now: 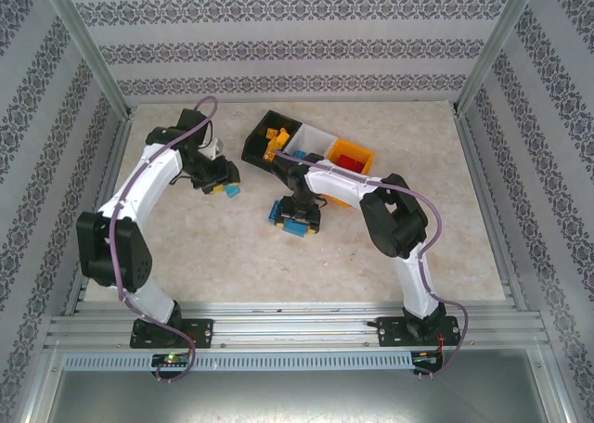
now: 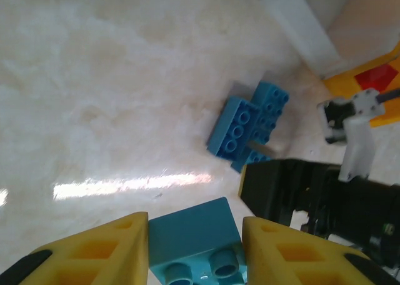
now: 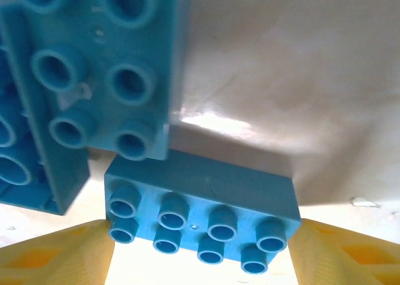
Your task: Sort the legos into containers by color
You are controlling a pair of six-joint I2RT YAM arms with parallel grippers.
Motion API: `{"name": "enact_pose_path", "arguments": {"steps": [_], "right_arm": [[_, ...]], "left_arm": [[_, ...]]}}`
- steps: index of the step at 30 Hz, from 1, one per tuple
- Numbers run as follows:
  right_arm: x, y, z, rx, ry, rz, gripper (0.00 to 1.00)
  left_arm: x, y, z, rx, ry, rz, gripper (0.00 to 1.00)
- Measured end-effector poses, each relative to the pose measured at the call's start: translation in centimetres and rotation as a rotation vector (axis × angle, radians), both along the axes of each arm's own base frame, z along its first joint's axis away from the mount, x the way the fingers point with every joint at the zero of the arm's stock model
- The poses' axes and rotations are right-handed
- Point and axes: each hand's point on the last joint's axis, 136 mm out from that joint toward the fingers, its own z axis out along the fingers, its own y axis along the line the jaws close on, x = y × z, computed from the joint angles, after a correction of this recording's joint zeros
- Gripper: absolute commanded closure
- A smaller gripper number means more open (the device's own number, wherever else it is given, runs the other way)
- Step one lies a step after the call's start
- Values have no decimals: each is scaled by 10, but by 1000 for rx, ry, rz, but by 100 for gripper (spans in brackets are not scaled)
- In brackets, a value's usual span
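My left gripper (image 1: 223, 180) hangs above the table left of the containers, shut on a small blue lego (image 2: 197, 241) held between its yellow fingers (image 2: 106, 254). My right gripper (image 1: 299, 211) is down on the table in front of the bins. Its fingertips (image 3: 62, 254) press both ends of a long blue lego (image 3: 200, 219) that lies flat. More blue legos (image 3: 87, 66) lie touching it, and they form a small pile (image 2: 247, 125) in the left wrist view. The black bin (image 1: 252, 145) holds yellow legos, the white bin (image 1: 316, 137) comes after it, and the orange bin (image 1: 357, 150) holds red ones.
The bins stand in a slanted row at the back centre. Metal frame rails (image 1: 102, 80) and patterned walls close the table in at the sides and back. The right arm's black wrist (image 2: 312, 197) is close on the right in the left wrist view.
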Motion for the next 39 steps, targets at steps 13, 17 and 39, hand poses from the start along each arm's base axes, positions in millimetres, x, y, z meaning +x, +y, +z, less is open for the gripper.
{"name": "enact_pose_path", "arguments": {"steps": [13,17,39], "right_arm": [[-23,-37,3,-30,20,-23,34],[-35,-50,3,-53,40,-23,34],[-41,-65,2,-48,68,-29,24]], "left_arm": [[96,-56,-15,-137,-45,33,59],[122,-98,-16,-186,-72,0,58],[155,-160,-20,-211,-87,-59,27]]}}
